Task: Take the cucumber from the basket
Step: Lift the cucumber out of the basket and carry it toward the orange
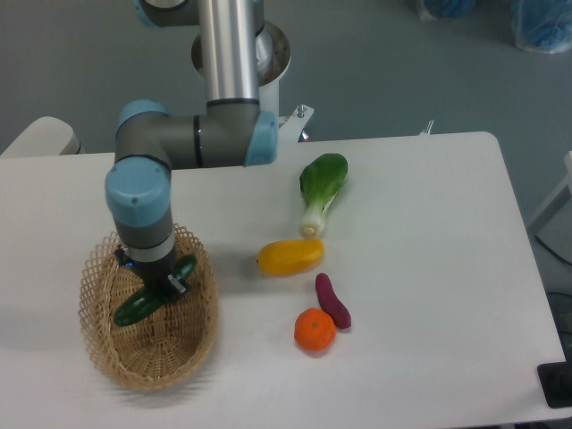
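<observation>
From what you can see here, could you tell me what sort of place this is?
Probably a robotics lab or test bench rather than a kitchen: a white table on a plain grey floor, an industrial arm on a pedestal, and toy-like vegetables laid out beside a wicker basket.

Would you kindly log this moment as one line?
phase: lifting | pincer: shut on dark green cucumber | tan woven wicker basket: beneath

White rectangular table fills most of frame. Bok choy, white stalk, leafy green top, lies centre frame, leaves toward upper right. Yellow elongated vegetable just below stalk end, apart. Purple slim vegetable lower centre, touching round orange fruit. Grey floor along top. Blue objects upper right corner, cropped.
</observation>
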You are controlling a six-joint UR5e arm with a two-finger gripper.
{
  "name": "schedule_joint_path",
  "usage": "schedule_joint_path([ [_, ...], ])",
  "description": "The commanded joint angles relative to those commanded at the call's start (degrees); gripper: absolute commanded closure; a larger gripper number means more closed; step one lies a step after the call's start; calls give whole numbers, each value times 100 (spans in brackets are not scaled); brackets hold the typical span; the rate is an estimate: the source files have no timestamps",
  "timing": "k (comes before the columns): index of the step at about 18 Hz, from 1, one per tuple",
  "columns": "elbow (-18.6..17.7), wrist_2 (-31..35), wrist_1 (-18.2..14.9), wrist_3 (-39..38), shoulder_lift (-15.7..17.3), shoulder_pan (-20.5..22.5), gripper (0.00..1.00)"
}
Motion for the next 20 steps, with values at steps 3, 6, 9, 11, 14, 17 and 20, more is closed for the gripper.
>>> schedule_joint_path([
  [3, 316, 9, -307, 166, -35, 263, 82],
  [6, 510, 26, -537, 798, -35, 676, 82],
  [9, 703, 26, -616, 1238, -105, 1045, 82],
  [11, 870, 35, -695, 1502, -202, 1282, 82],
  [14, 1256, 35, -774, 1950, -491, 1695, 82],
  [17, 1696, 44, -949, 2731, -966, 2170, 82],
  [20, 1943, 428, -977, 3225, -1282, 2356, 82],
])
